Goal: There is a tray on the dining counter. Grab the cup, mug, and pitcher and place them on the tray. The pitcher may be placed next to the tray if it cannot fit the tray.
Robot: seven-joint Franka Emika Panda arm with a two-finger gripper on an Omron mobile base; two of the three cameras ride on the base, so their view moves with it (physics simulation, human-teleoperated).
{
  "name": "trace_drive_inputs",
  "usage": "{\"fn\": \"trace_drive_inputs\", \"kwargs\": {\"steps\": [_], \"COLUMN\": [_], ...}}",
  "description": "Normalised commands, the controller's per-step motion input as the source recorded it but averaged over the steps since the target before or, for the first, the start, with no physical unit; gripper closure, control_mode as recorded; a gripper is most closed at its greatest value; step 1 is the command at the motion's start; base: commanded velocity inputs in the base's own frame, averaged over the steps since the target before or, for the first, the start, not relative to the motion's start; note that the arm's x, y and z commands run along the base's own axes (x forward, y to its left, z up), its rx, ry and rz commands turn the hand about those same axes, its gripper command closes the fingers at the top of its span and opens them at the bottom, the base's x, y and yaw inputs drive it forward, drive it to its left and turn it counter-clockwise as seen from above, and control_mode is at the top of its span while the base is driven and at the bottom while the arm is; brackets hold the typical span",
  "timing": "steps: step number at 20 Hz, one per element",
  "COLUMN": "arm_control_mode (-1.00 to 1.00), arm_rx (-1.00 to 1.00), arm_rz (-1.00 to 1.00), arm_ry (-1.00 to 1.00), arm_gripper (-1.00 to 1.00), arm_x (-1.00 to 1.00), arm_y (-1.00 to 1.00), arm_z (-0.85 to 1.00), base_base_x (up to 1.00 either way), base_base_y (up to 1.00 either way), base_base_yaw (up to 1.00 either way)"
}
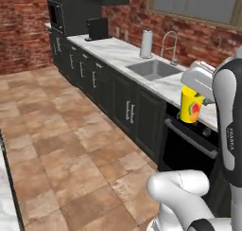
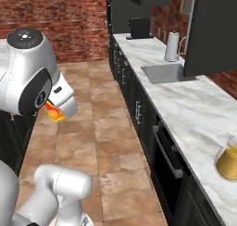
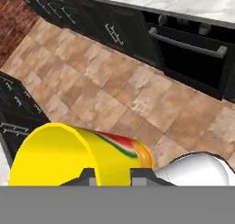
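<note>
pitcher (image 2: 228, 162) cut by frame edge

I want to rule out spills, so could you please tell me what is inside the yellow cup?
The hand view looks into the cup: bare yellow inner wall, no liquid seen. Its bottom is hidden behind the gripper.

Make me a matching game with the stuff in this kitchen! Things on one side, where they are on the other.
Things:
1. yellow cup
2. paper towel roll
3. amber pitcher
4. sink

Places:
A. standing on the marble counter near the oven
B. set into the marble counter, under the tap
C. held in the robot's hand, up in the air
D. standing upright on the counter beside the sink

Pairs: 1-C, 2-D, 3-A, 4-B
</note>
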Motion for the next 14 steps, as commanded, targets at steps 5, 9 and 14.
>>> {"fn": "trace_drive_inputs", "kwargs": {"steps": [5,9,14], "arm_control_mode": [1.0,1.0,1.0], "arm_rx": [0.0,0.0,0.0], "arm_rz": [0.0,0.0,0.0], "arm_ry": [0.0,0.0,0.0], "arm_gripper": [1.0,1.0,1.0], "arm_x": [0.0,0.0,0.0], "arm_y": [0.0,0.0,0.0], "arm_z": [0.0,0.0,0.0], "base_base_x": [0.73,1.0,1.0], "base_base_y": [0.03,-0.03,-0.06], "base_base_yaw": [0.66,0.18,0.13]}}
